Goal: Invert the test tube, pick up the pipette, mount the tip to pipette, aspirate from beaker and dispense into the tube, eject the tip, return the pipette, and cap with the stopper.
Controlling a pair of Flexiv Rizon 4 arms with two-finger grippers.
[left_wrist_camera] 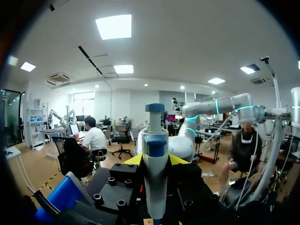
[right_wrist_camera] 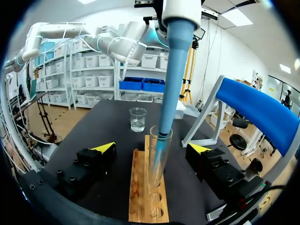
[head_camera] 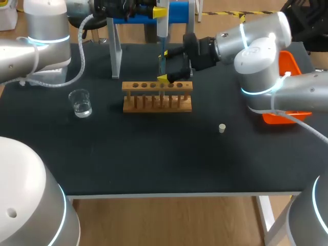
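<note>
Widest of all, a matte black table (head_camera: 154, 164) with a pale front edge. From the left, the left arm (head_camera: 31, 46); from the right, the right arm (head_camera: 261, 61), its end at mid-table. At the back, a blue-topped stand (head_camera: 177, 11) on metal legs; at the right edge, an orange bin (head_camera: 289, 64). Mid-table, a wooden rack (head_camera: 157, 97). Left gripper (left_wrist_camera: 156, 159) clamped on the pipette (left_wrist_camera: 155, 154), upright, its blue tip (right_wrist_camera: 171, 79) down inside the test tube (right_wrist_camera: 159, 177) standing in the rack. Right gripper (right_wrist_camera: 152, 148) spread wide, a finger on either side of the tube, touching neither wall. Left of the rack, a beaker (head_camera: 80, 102) with clear liquid. Right of the rack and apart from it, a small pale stopper (head_camera: 222, 128).
</note>
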